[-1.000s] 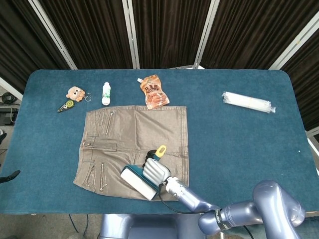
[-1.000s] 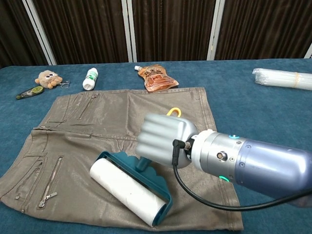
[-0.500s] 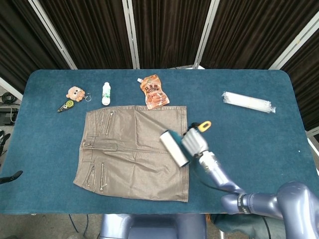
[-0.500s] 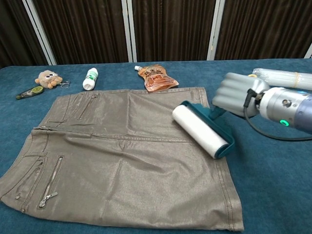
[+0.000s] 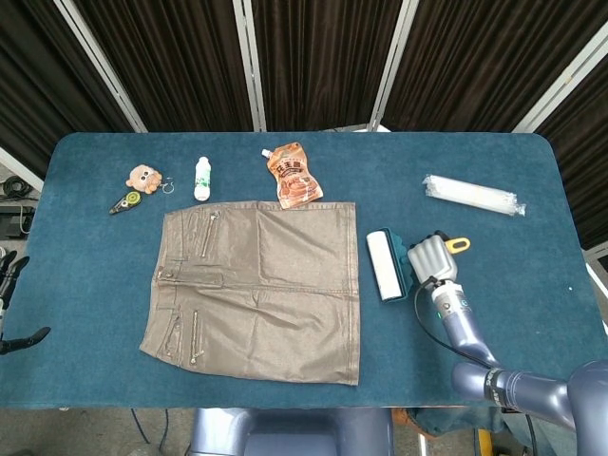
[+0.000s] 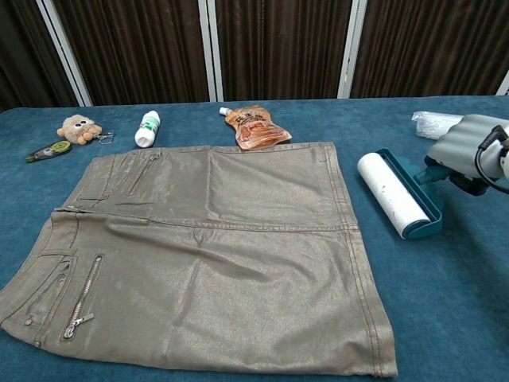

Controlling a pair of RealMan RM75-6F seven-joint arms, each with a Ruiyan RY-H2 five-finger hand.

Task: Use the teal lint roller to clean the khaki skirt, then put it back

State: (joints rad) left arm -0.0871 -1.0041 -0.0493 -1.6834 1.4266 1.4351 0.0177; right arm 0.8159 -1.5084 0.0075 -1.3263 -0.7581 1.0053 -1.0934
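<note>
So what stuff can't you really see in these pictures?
- Left hand: head view, only dark fingertips at the left edge; open or closed is unclear.
- Roller handle: chest view, the right hand wraps it.
- Plastic pack: chest view, mostly behind that hand.
- Pouch and bottle labels: too small to read in both views.
- Right arm: chest view, cut by the right edge.

A blue cloth-covered table stands before dark pleated curtains crossed by pale metal poles. Light is even; cables lie on the floor at left.
</note>
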